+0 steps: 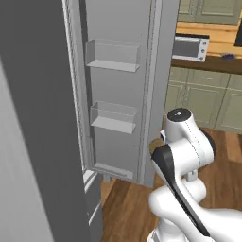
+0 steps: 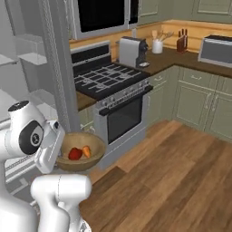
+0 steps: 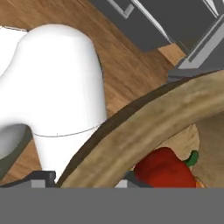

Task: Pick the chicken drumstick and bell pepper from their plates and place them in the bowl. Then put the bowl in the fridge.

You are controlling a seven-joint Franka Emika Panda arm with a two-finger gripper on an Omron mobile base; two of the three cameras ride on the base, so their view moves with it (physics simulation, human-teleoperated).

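The wooden bowl point(image 2: 93, 156) hangs in the air above the floor, level, just right of my white hand. In it lie the red bell pepper point(image 2: 74, 154) and the orange chicken drumstick point(image 2: 87, 151). In the hand view the thick rim of the bowl point(image 3: 153, 116) runs between my fingertips, and my gripper point(image 3: 87, 181) is shut on it, with the bell pepper point(image 3: 164, 170) just inside. The grey fridge point(image 1: 113, 156) stands open to the left, its white inside point(image 2: 27, 59) showing shelves. The plates are out of view.
The open fridge door carries clear bins point(image 1: 113, 54) and stands close in front of the arm. A stove with an oven point(image 2: 113, 90) stands right of the fridge, with green cabinets point(image 2: 195, 104) beyond. Open wooden floor point(image 2: 172, 172) lies to the right.
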